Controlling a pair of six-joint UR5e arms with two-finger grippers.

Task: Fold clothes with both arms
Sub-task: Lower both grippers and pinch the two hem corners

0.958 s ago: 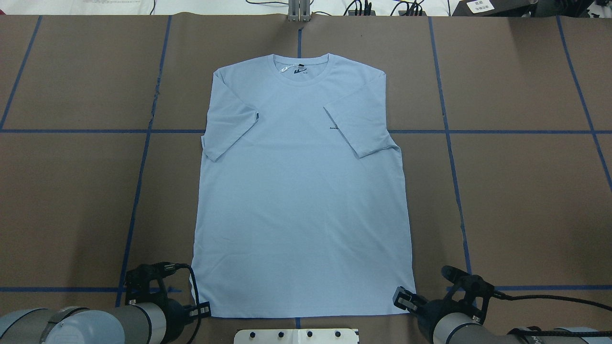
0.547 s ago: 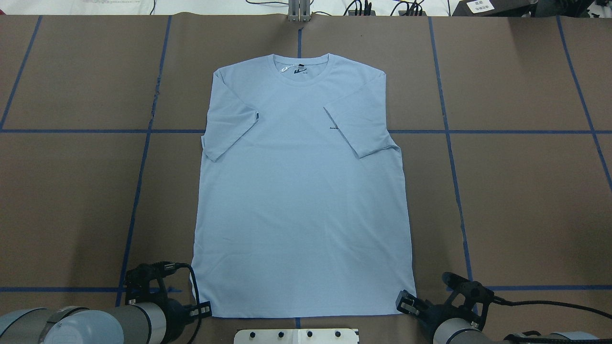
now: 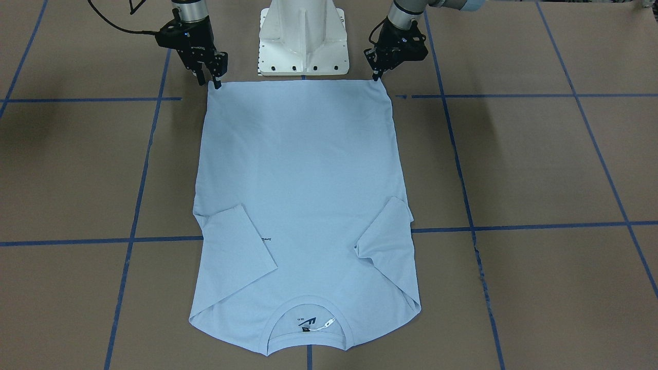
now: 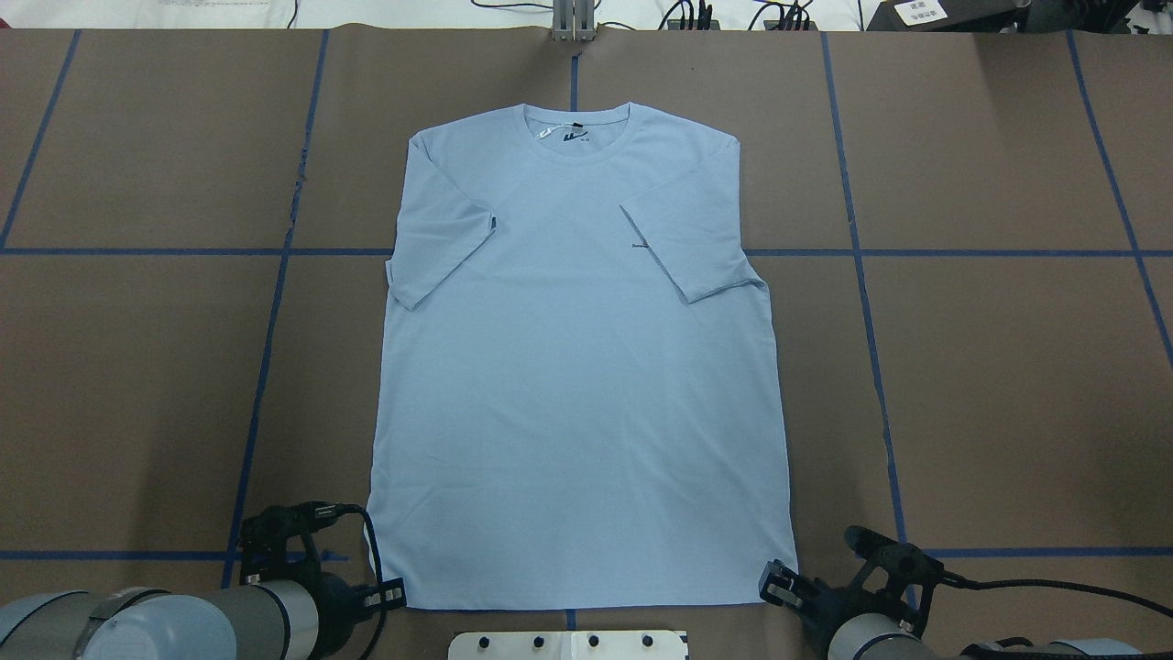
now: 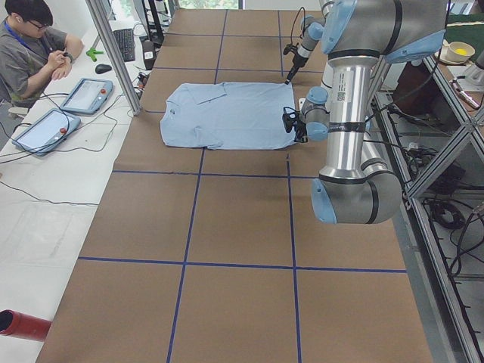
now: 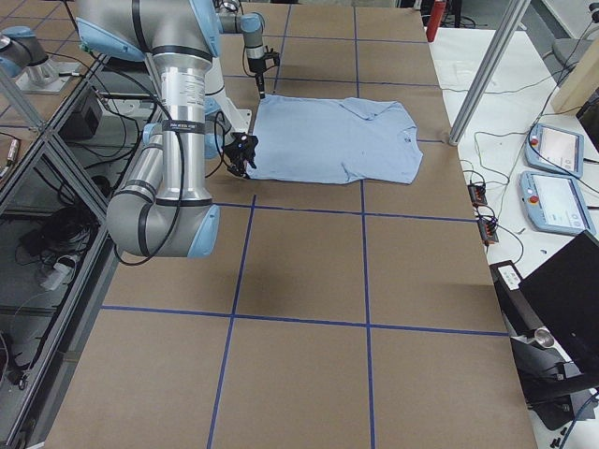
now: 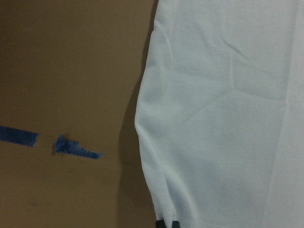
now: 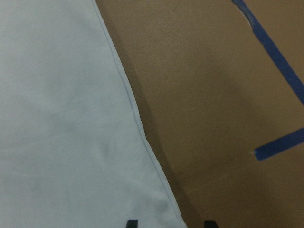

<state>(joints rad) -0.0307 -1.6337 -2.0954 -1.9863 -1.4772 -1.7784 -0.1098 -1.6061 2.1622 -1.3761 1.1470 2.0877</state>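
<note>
Fingers [image 3: 217,79] downward at both T-shirt [image 4: 577,367] hem corners

A white base [image 3: 303,51] stands between the left gripper [image 3: 377,77] and the right gripper [image 3: 208,82] on a brown table [image 4: 1008,385] crossed by blue tape lines [image 4: 1008,252], and well beyond both a person [image 5: 30,45] sits at a white bench [image 5: 45,227] with two tablets [image 5: 87,94] and a keyboard [image 5: 123,44].

A light blue T-shirt [image 5: 227,113] is lying flat on the table [image 5: 227,227]. The left arm [image 5: 349,113] and right arm [image 5: 306,41] are reaching to its hem.
</note>
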